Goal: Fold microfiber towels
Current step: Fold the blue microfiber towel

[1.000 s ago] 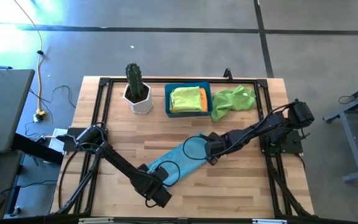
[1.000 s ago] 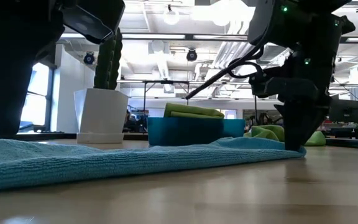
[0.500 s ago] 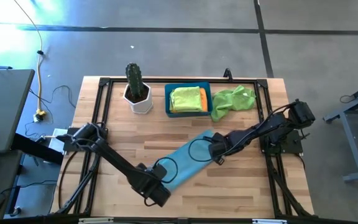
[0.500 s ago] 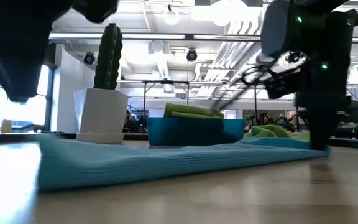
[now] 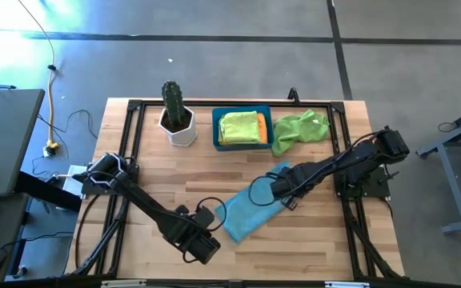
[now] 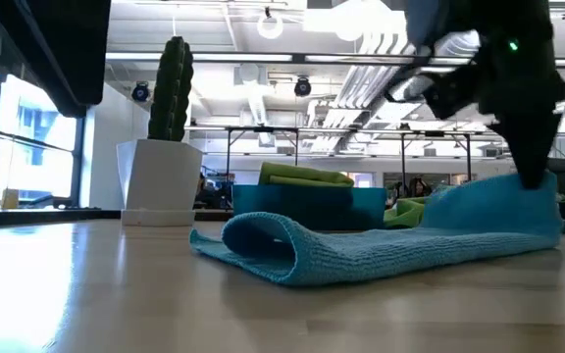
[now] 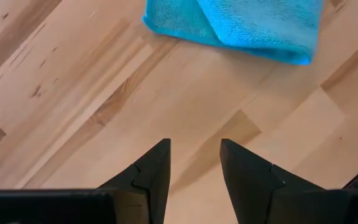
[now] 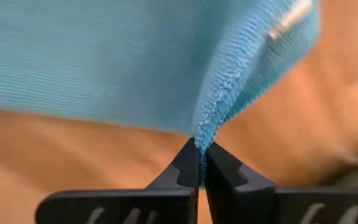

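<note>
We've got the light blue microfiber towel (image 5: 256,205) mid-table, floppy & light, sags wherever it's not held, so imo grab it by an edge or corner. Right gripper (image 8: 201,163) is clamped on its edge, lifting that side off the wood table (image 5: 310,240). Left gripper (image 7: 194,163) hangs just beside the towel's other end w/ fingers apart, nothing in them. Blue plastic bin (image 5: 215,128) at the back holds folded lime green and yellow-orange cloths (image 5: 241,127); a crumpled lime green towel (image 5: 298,129) lies beside the bin.
</note>
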